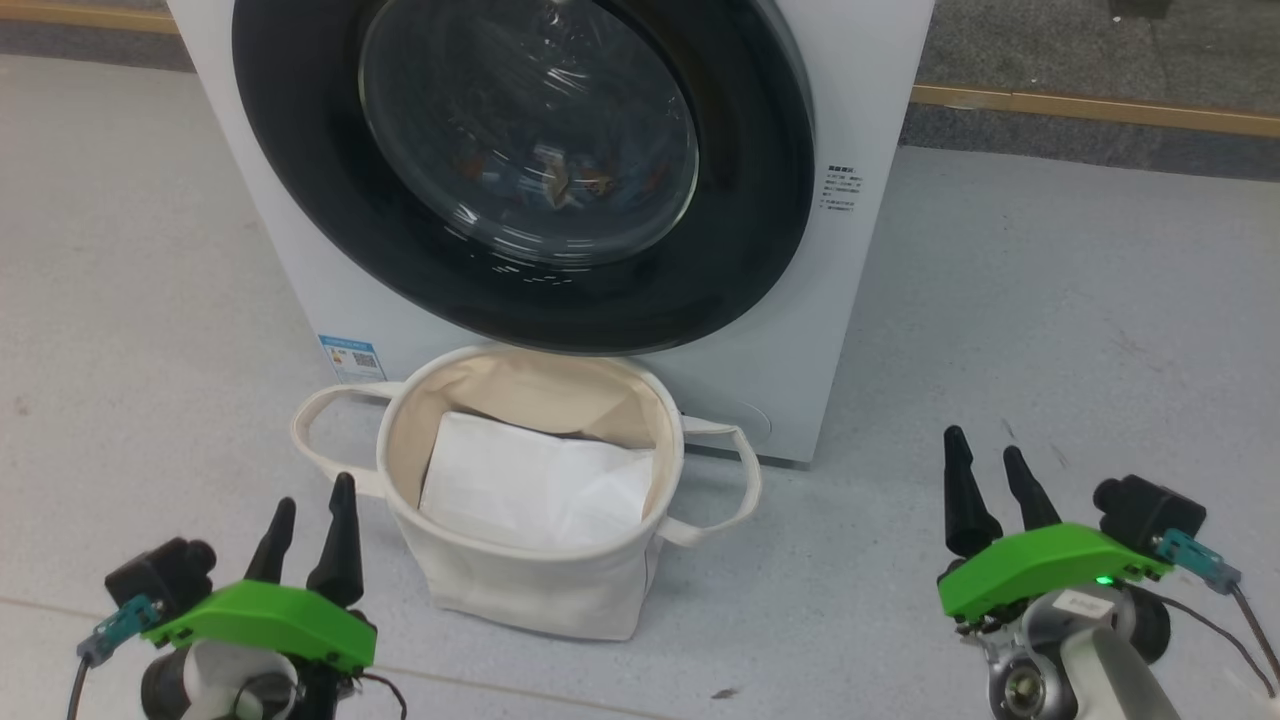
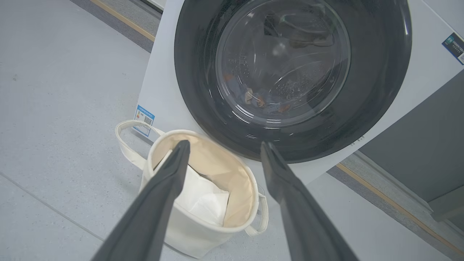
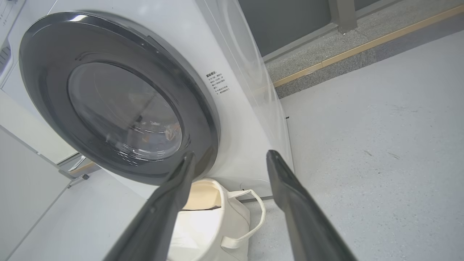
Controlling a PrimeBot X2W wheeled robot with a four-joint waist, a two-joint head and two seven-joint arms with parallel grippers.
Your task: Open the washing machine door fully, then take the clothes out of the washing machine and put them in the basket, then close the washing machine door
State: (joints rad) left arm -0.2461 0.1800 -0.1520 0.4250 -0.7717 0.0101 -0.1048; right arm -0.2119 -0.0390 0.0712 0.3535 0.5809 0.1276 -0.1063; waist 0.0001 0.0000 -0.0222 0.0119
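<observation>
The white washing machine (image 1: 860, 120) stands straight ahead, its round door (image 1: 300, 200) with the glossy black rim lying flat against the front. Behind the glass lie the clothes (image 1: 560, 180), blue fabric with orange figures, dim in the drum; they also show through the window in the left wrist view as clothes (image 2: 259, 99). The cream canvas basket (image 1: 540, 590) sits on the floor just below the door, a plain white sheet (image 1: 530, 485) inside it. My left gripper (image 1: 312, 505) is open at the lower left beside the basket. My right gripper (image 1: 985, 460) is open at the lower right, holding nothing.
Grey floor (image 1: 1080, 330) stretches wide to the machine's right and left. A wooden strip (image 1: 1100, 108) runs along a darker band behind the machine. A blue sticker (image 1: 352, 357) marks the machine's lower left corner. A white panel (image 3: 25, 181) stands to the machine's left in the right wrist view.
</observation>
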